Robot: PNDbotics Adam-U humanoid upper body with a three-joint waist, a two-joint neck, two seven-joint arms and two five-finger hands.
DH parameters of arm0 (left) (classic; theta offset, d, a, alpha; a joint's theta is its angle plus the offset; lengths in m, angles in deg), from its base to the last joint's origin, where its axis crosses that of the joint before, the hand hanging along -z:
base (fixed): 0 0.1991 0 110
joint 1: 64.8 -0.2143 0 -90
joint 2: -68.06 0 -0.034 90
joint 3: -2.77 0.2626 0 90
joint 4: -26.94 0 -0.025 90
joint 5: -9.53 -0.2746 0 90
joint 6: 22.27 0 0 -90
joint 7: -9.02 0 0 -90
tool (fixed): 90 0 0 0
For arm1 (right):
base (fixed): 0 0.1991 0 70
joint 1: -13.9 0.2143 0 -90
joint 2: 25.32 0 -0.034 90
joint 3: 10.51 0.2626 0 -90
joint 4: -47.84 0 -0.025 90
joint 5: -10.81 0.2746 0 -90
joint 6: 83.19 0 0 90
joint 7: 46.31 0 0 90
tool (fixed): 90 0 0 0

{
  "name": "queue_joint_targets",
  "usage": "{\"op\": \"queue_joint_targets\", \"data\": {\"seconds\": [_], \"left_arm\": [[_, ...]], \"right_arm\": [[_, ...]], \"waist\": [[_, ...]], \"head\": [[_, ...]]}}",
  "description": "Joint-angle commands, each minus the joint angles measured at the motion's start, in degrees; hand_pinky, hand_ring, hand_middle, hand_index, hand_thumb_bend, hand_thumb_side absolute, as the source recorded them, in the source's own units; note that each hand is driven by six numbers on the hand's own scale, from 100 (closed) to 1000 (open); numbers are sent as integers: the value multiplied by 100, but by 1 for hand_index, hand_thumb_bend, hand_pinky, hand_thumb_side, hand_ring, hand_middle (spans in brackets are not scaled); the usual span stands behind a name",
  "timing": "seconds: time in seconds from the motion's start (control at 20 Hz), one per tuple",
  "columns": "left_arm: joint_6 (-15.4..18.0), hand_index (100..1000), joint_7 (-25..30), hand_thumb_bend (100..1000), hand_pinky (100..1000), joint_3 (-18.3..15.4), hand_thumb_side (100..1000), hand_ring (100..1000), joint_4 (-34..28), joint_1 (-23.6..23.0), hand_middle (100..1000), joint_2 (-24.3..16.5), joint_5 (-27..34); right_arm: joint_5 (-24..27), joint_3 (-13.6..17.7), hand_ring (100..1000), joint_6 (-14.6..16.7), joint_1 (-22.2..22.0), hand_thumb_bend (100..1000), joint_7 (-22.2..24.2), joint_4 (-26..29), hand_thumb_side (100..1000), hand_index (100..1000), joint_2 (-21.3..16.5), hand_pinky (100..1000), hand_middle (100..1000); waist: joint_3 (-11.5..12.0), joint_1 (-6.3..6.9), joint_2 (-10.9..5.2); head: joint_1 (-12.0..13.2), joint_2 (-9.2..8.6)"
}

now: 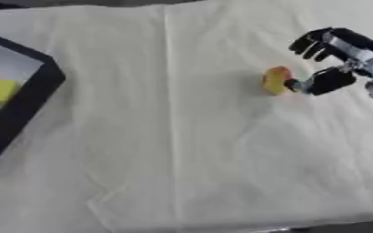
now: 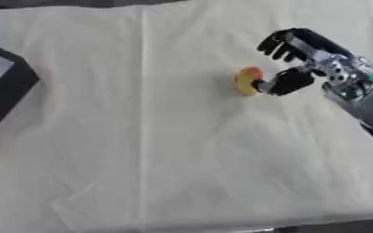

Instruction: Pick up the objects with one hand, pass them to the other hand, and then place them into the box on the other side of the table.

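Note:
A small yellow and orange object [image 1: 276, 80] lies on the cream cloth right of the middle. My right hand [image 2: 301, 59] comes in from the right edge just beside it. The thumb tip touches the object's right side, while the fingers [image 1: 307, 44] hang curled above and apart from it. At the left edge stands a black-rimmed box [image 1: 32, 98] with a pale floor, and a yellow block [image 1: 0, 90] lies inside it. My left hand shows in neither view.
A cream cloth [image 1: 173, 150] with creases covers the whole table. Its front edge runs along the bottom of the view, and a dark strip shows past the far edge.

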Motion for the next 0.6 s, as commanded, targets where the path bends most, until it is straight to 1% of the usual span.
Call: {"op": "queue_joint_targets", "data": {"seconds": [0.05,0.45,0.5,0.6], "left_arm": [[-18,736,-8,277,786,-29,408,670,-88,106,601,-124,3],[-13,735,-8,275,785,-16,414,671,-89,118,602,-97,-13],[-12,735,-7,293,785,-13,404,671,-86,119,602,-94,-16],[-6,735,-3,276,785,-2,417,671,-85,126,602,-86,-22]], "right_arm": [[-129,17,759,21,76,442,51,-68,100,777,-109,771,708],[-316,-53,762,64,116,442,152,-246,100,778,-68,782,710],[-336,-58,762,66,122,442,159,-271,100,778,-62,782,710],[-364,-69,763,72,136,441,167,-322,100,778,-46,784,710]], "waist": [[15,-20,15],[49,-1,76],[52,0,82],[60,3,97]], "head": [[-27,-65],[-55,-81],[-58,-84],[-65,-93]]}}
